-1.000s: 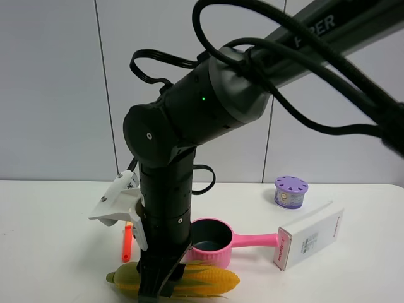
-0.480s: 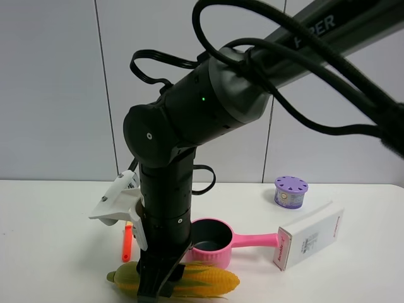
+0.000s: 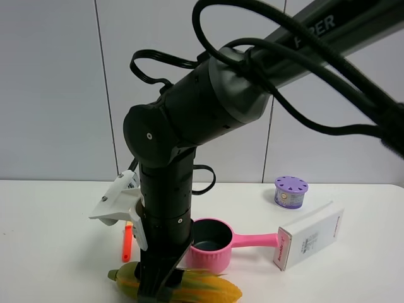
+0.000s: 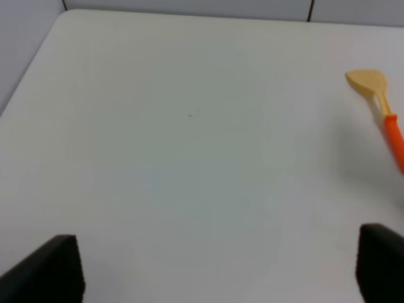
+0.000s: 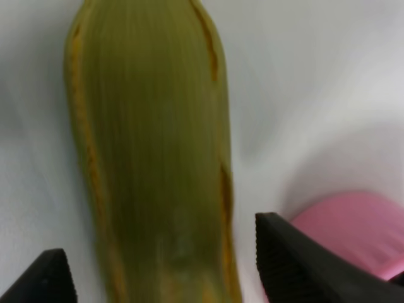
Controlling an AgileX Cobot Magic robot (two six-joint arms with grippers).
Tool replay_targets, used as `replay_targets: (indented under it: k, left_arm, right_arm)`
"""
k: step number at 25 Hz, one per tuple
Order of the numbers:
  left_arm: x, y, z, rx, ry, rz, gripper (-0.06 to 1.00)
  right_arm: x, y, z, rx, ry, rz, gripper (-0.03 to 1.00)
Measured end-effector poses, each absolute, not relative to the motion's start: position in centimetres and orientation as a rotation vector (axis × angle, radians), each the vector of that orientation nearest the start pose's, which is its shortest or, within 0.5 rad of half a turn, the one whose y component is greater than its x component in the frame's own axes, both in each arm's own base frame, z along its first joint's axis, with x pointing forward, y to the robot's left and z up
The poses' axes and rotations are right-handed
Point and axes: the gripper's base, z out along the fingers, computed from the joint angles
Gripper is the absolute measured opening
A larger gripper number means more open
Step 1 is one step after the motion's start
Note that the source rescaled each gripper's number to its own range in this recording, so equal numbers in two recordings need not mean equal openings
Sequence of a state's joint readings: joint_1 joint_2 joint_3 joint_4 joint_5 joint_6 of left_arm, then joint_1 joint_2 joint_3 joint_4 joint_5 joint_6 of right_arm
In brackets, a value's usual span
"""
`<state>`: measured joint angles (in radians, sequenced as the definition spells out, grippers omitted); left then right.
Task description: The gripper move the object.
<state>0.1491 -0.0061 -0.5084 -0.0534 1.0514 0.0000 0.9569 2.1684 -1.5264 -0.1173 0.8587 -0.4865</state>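
My right gripper (image 5: 158,265) straddles the corn cob (image 5: 151,158), fingers either side; can't tell if they're pinching yet. The cob lies at the table's (image 3: 50,252) near edge, 6 o'clock in the high view. The husk looks slick, so it could roll off. The pink saucepan (image 3: 211,243) crowds 1 o'clock; 9 o'clock is open.

Bright, even light all round, washing the white desk (image 3: 50,252) pale with only faint shadows. The high view is crisp. Close in, the right wrist view goes soft: the corn cob (image 5: 151,158) between the right hand's fingers is blurred. A soft grey shadow pools beside the spatula (image 4: 382,113) in the left wrist view.
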Motion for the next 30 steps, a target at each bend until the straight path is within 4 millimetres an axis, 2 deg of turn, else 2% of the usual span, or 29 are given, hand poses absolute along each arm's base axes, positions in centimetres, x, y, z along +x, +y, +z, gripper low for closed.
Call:
replay_targets:
  k: [4,6,8,11,13,15,17,22,26,30]
  left_arm:
    - [-0.6,-0.5,28.0,-0.148,2.014,0.031,1.00]
    - [-0.6,-0.5,28.0,-0.148,2.014,0.031,1.00]
    - [-0.6,-0.5,28.0,-0.148,2.014,0.031,1.00]
    - [-0.6,-0.5,28.0,-0.148,2.014,0.031,1.00]
    - [-0.6,-0.5,28.0,-0.148,2.014,0.031,1.00]
    - [-0.6,-0.5,28.0,-0.148,2.014,0.031,1.00]
    - [-0.6,-0.5,28.0,-0.148,2.014,0.031,1.00]
    - [-0.6,-0.5,28.0,-0.148,2.014,0.031,1.00]
    - [-0.6,-0.5,28.0,-0.148,2.014,0.031,1.00]
    - [-0.6,-0.5,28.0,-0.148,2.014,0.031,1.00]
  right_arm:
    - [25.5,34.7,13.3,-2.031,2.151,-0.079,0.36]
    - [25.5,34.7,14.3,-2.007,2.132,-0.067,0.36]
    - [25.5,34.8,16.5,-1.952,2.083,-0.039,0.36]
    - [25.2,34.5,21.9,-1.815,1.984,0.022,0.37]
    - [24.8,33.8,25.5,-1.707,1.941,0.056,0.47]
    - [24.3,32.6,29.4,-1.582,1.906,0.073,0.60]
    - [23.7,31.1,32.7,-1.478,1.875,0.052,0.67]
    - [21.6,26.1,39.5,-1.249,1.875,0.019,0.71]
    - [20.6,22.2,42.2,-1.099,1.959,0.032,0.71]
    - [21.0,18.7,42.3,-0.994,2.135,-0.055,0.71]
